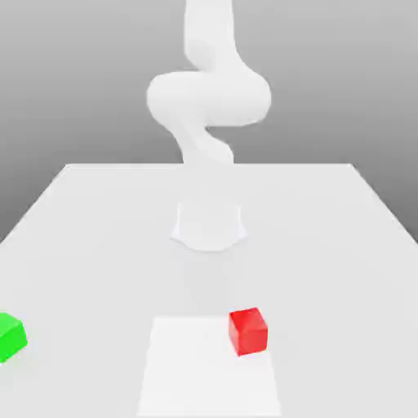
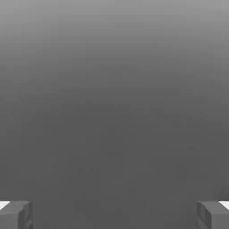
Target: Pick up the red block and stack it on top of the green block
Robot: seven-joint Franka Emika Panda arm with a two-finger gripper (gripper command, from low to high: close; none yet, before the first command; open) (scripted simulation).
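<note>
A small bright green cube (image 1: 11, 336) is sitting at the exterior view's left edge of the flat white table (image 1: 90, 229), at about eight o'clock from the table's middle, partly cut by the frame. Well apart from it, a small bright red cube (image 1: 247, 331) is resting at about five o'clock, on the corner of a paler square patch (image 1: 196, 371). The white robot arm (image 1: 208, 98) is rising at twelve o'clock from its round base (image 1: 209, 224). In the hand view the gripper (image 2: 114, 214) is holding its two grey fingers (image 2: 15, 214) wide apart, with nothing between them.
</note>
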